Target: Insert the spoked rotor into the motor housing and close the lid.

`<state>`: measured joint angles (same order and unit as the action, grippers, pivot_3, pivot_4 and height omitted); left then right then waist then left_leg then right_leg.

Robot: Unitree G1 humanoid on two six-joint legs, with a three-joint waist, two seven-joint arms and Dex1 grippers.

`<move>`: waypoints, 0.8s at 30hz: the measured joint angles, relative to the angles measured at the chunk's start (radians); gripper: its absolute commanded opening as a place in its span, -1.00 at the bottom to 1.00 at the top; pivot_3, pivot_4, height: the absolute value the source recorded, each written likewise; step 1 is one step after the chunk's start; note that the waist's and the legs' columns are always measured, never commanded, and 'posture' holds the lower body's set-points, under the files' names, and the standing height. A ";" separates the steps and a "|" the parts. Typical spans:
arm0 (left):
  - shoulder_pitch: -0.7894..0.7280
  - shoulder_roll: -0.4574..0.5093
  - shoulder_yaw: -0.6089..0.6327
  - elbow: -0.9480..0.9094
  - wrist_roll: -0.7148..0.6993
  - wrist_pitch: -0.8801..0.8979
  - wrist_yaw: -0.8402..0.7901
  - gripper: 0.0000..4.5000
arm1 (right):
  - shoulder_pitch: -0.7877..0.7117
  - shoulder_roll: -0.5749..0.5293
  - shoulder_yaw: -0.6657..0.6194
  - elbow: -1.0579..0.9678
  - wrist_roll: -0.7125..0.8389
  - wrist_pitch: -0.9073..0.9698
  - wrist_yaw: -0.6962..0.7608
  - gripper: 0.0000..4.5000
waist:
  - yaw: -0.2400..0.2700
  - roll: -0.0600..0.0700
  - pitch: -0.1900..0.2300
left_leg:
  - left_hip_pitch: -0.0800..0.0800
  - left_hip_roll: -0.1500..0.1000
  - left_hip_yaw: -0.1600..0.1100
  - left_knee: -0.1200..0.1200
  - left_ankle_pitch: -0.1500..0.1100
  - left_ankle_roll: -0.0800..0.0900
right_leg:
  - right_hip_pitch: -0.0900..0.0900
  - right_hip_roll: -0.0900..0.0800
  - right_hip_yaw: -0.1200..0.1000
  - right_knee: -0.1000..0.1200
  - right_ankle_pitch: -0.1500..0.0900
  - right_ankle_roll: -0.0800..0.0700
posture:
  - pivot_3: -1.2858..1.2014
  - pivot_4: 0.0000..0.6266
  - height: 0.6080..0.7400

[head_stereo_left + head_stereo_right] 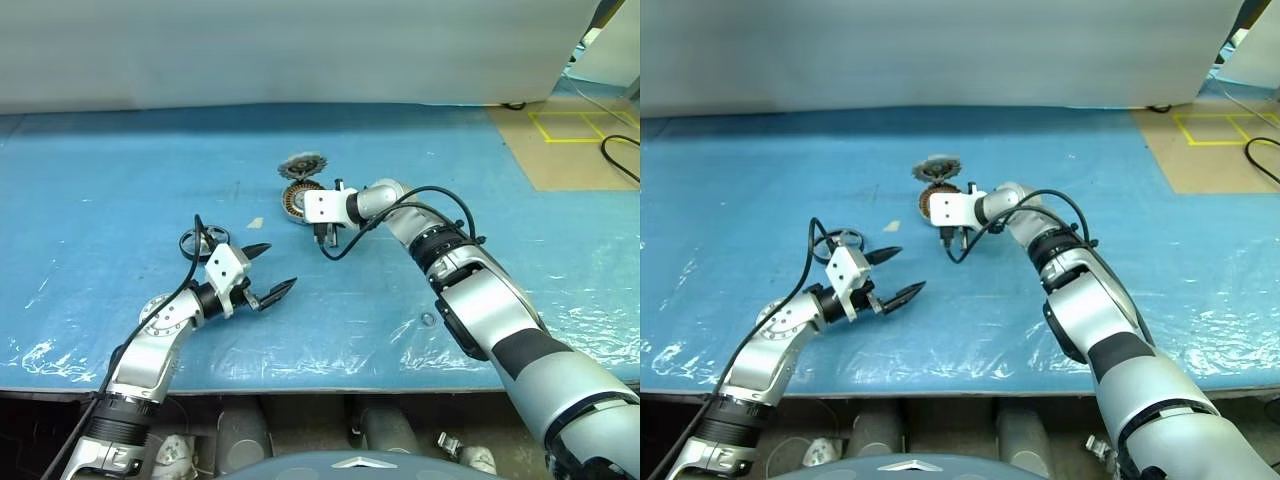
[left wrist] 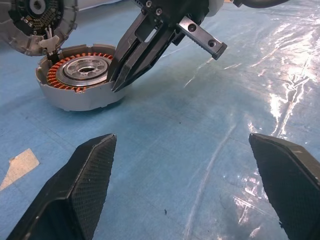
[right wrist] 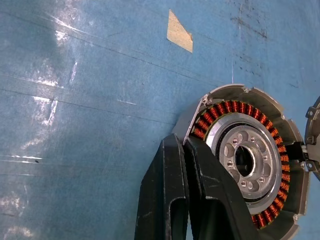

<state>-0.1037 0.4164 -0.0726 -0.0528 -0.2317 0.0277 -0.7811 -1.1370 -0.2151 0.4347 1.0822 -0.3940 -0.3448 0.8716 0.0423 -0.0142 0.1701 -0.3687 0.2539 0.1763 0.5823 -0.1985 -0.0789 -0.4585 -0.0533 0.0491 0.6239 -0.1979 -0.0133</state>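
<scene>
Lying on a blue plastic-covered table [image 1: 120,180], the parts spread from left to right; farthest left sits the rotor [image 1: 203,241], a thin black ring with pale spokes, flat on the table just behind the left gripper [image 1: 271,270]; that gripper points level toward the right, its two black fingers [image 2: 80,190] spread wide apart with nothing between them; a small tan scrap [image 1: 256,223] lies on the blue sheet between the rotor and the housing; further right, near the middle of the table, stands the housing [image 1: 298,198], a short silver-rimmed drum with copper windings around a metal hub, its top uncovered; the lid [image 1: 303,165], a grey slotted disc, lies just behind the housing, touching or almost touching its far edge; the right gripper [image 3: 186,150] angles down from the right toward the housing's near rim, its jaws closed with the thin wall of the rim between them, the tips at the outer wall of the drum beside the windings; a black cable [image 1: 430,195] loops along the right arm.
</scene>
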 measured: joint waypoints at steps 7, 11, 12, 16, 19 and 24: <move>0.000 0.001 0.001 0.001 0.000 -0.006 0.000 1.00 | -0.002 -0.005 -0.015 -0.016 0.024 0.029 0.080 -0.98 | 0.001 0.000 0.000 | -0.001 0.000 0.000 0.000 0.000 0.000 | 0.000 0.000 0.000 0.000 0.000 0.000 | 0.03 -0.52 1.00; 0.006 0.005 0.005 0.000 -0.001 -0.006 0.001 1.00 | 0.056 -0.028 -0.029 -0.167 0.088 0.120 0.251 -0.98 | 0.001 0.000 0.000 | -0.001 0.002 0.000 0.000 -0.001 0.003 | 0.000 0.001 -0.002 0.000 -0.001 -0.001 | 0.03 -0.52 1.00; 0.008 0.005 0.005 -0.002 -0.002 -0.006 0.001 1.00 | 0.097 -0.037 -0.030 -0.248 0.111 0.163 0.298 -0.98 | 0.002 0.000 0.000 | -0.001 0.002 0.000 0.000 0.000 0.003 | 0.000 0.001 -0.002 0.000 -0.001 -0.001 | 0.03 -0.52 1.00; 0.014 0.008 0.006 -0.010 -0.005 -0.005 0.001 1.00 | 0.230 -0.052 -0.025 -0.505 0.180 0.322 0.423 -0.98 | 0.002 0.000 0.000 | 0.000 0.003 0.000 -0.001 0.000 0.002 | 0.000 0.002 -0.002 0.000 -0.001 -0.001 | 0.03 -0.52 1.00; 0.022 0.013 0.006 -0.019 -0.009 -0.004 -0.003 1.00 | 0.299 -0.062 -0.007 -0.655 0.202 0.424 0.462 -0.98 | 0.002 0.000 0.000 | 0.001 0.003 0.000 -0.001 -0.001 0.001 | 0.001 0.001 -0.002 0.000 -0.001 -0.001 | 0.03 -0.52 1.00; 0.042 0.020 0.003 -0.043 -0.012 0.007 -0.019 1.00 | 0.359 -0.083 0.005 -0.783 0.212 0.522 0.467 -0.98 | 0.003 0.000 0.000 | 0.001 0.002 0.000 0.000 0.000 0.000 | 0.002 0.000 -0.002 0.000 -0.001 -0.001 | 0.03 -0.52 1.00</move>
<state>-0.0620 0.4368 -0.0701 -0.0962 -0.2440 0.0347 -0.8005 -0.7777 -0.2980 0.4393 0.2993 -0.1818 0.1773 1.3385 0.0452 -0.0143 0.1701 -0.3674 0.2556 0.1761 0.5819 -0.1986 -0.0790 -0.4567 -0.0530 0.0471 0.6235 -0.1987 -0.0145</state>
